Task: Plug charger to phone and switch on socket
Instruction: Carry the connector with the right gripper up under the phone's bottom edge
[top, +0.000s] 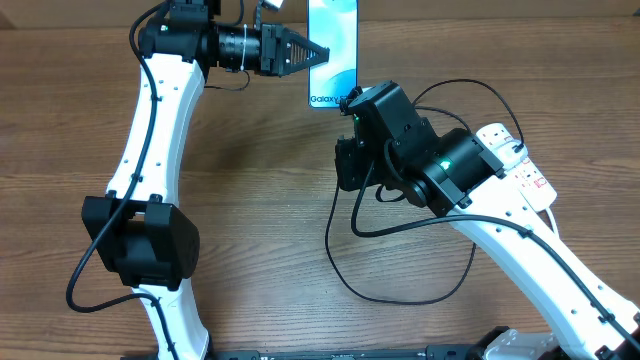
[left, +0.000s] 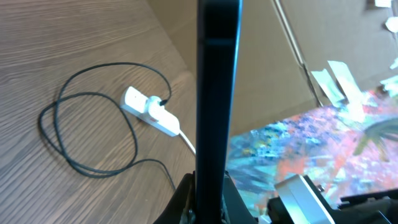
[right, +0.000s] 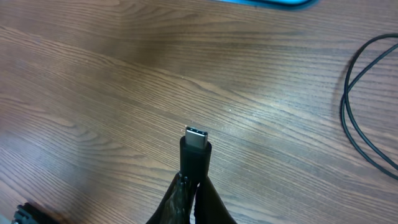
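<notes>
My left gripper is shut on the phone and holds it on edge at the back of the table. In the left wrist view the phone's dark edge rises straight up from the gripper. Just below the phone, my right gripper is shut on the charger's connector. The connector's metal tip sticks out past the gripper, above bare wood and apart from the phone's blue edge. The charger's black cable loops over the table. The white socket lies at the right, partly under the right arm.
A cardboard wall runs along the table's back edge. Beyond it the left wrist view shows a colourful painted surface. The socket and loops of cable lie on the wood, and more cable curves at the right.
</notes>
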